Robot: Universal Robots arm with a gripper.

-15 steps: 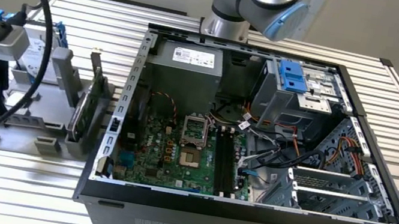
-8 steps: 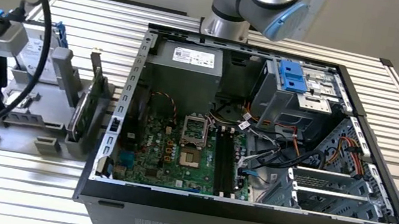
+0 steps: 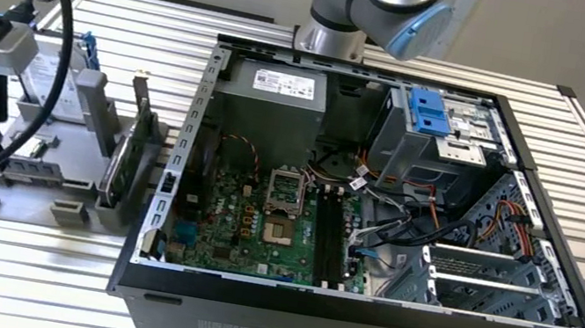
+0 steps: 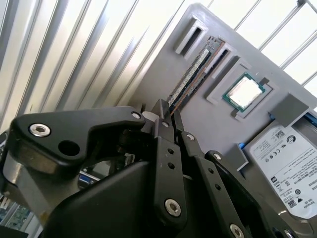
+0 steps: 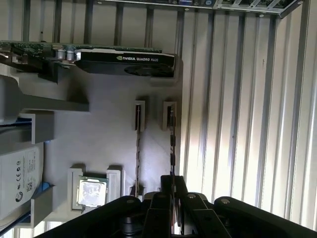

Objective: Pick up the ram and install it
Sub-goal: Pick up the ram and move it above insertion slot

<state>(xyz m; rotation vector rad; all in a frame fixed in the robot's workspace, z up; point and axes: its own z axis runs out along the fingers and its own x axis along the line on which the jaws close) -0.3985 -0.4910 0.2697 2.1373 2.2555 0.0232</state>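
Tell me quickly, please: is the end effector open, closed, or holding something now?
The end effector is closed on the ram, which is held edge-up above the grey tray.

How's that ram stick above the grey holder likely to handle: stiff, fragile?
The ram looks like a thin, straight board, so probably stiff and light. It is held on edge above the narrow slots of the grey holder, so it would likely fall if freed unsupported. With the pincer near its middle, it may pivot when moved.
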